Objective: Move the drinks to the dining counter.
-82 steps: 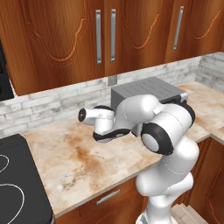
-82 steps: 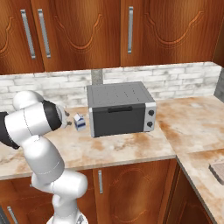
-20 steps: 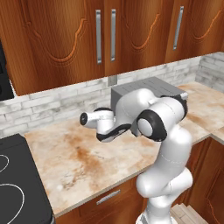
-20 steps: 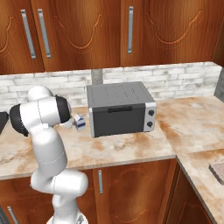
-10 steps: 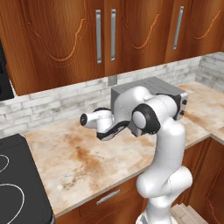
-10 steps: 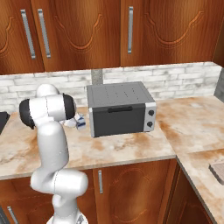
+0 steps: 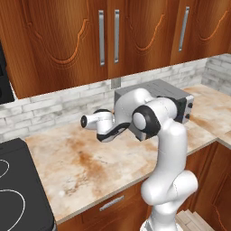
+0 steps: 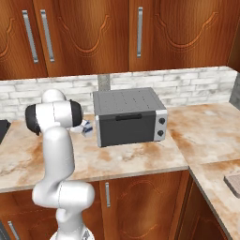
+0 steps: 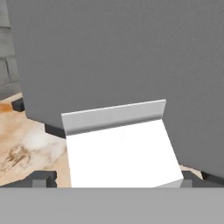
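Reaching low over the marbled surface (image 8: 117,157), the hand (image 9: 113,183) hangs released, fingers (image 9: 41,178) spread either side of the carton (image 9: 120,153), likely lined up to grasp it. Carton: white, boxy, folded gable ridge, standing just left of the toaster (image 8: 129,117), whose flat grey matte wall rises behind it.

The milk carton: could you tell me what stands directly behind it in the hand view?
Behind the milk carton rises the flat grey side wall of the toaster, standing on the marbled counter. The carton hides the toaster's lower edge there.
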Motion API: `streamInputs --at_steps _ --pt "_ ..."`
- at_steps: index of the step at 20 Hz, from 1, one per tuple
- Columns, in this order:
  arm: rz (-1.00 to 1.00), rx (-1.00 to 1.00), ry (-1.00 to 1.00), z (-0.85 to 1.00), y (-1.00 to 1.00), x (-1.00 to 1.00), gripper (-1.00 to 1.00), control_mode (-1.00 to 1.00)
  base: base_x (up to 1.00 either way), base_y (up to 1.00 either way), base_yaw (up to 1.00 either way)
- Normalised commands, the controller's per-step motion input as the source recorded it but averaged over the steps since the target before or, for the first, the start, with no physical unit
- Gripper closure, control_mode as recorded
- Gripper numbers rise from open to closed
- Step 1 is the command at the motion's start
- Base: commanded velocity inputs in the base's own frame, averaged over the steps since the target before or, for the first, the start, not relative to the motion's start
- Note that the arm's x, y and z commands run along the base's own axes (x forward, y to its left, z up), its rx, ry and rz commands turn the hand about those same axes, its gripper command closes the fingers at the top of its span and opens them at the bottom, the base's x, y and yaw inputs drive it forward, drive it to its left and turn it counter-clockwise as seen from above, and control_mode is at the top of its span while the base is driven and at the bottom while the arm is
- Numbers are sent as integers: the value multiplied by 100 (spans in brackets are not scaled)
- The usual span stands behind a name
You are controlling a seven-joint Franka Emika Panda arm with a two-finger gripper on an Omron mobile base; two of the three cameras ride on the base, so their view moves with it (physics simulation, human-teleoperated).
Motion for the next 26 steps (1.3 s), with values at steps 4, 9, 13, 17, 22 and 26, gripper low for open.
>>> streamInputs --at_steps 4,9,13,17,22,26 --pt "-2 -3 0 -29 -10 0 100 -100 0 0 0" --pt "-1 -3 0 -21 -1 -3 100 -100 0 0 0" --pt "0 0 0 -9 0 -31 100 -100 0 0 0" --pt "0 0 -2 7 7 -69 100 -100 0 0 0" --pt "10 0 0 57 9 -99 100 -100 0 0 0" --pt "24 1 0 58 -23 -100 100 -100 0 0 0"
